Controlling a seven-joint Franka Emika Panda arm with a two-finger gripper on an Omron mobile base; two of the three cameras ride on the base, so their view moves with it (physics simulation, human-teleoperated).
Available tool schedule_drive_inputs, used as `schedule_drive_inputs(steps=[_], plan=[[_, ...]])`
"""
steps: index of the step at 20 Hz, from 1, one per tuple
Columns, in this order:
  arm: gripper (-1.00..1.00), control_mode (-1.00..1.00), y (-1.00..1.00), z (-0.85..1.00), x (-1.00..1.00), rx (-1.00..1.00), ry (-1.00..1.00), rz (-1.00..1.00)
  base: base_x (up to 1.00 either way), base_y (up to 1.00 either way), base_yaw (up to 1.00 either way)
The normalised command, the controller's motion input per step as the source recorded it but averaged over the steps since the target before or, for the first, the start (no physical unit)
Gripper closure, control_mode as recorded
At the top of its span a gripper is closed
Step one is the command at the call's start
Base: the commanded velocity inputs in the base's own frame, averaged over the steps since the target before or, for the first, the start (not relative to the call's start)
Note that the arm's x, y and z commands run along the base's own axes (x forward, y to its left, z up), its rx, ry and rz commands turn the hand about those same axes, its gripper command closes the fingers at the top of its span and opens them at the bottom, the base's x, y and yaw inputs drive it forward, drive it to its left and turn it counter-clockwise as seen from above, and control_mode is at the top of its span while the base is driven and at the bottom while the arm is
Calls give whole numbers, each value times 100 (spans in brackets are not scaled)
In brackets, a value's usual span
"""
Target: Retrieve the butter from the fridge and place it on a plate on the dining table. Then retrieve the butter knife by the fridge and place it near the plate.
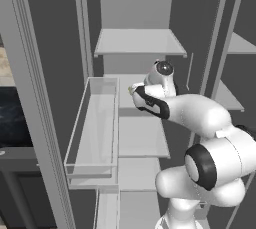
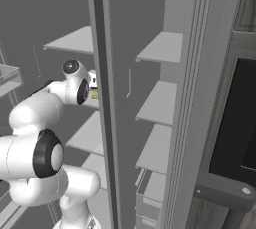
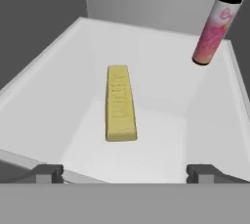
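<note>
In the hand view, the gripper (image 3: 125,173) sits nearest, its two dark fingertips (image 3: 47,173) spread wide apart at the lower corners with nothing between them. Just beyond the tips lies the butter (image 3: 120,102), a pale-yellow stick resting flat on the white shelf (image 3: 161,81), its long side running away from the camera and its near end a little past the shelf's front edge. The gripper hangs above and short of it, not touching. Farther back and to the right, a pink bottle (image 3: 216,22) with a dark neck and pale cap stands upright near the shelf's rear corner, well apart from the butter.

In the left base view, the white arm (image 1: 200,118) reaches from the lower right into the open fridge (image 1: 140,8), its hand over a middle shelf. A clear door bin (image 1: 92,133) hangs to the left of the arm, and grey shelves stack above and below.

In the right base view, the arm's wrist (image 2: 75,85) sits left of the fridge's dark vertical divider (image 2: 100,98), with more pale shelves to the right.
</note>
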Motion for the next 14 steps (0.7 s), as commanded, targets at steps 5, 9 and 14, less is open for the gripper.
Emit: schedule_drive_inputs(steps=[5, 9, 14], plan=[[-100, -100, 12, -20, 32, -2, 2, 0, 0, 0, 0], [-100, -100, 9, -4, 31, 0, 0, 0, 0, 0, 0], [-100, -100, 0, -13, 43, -1, 6, 0, 0, 0, 0]])
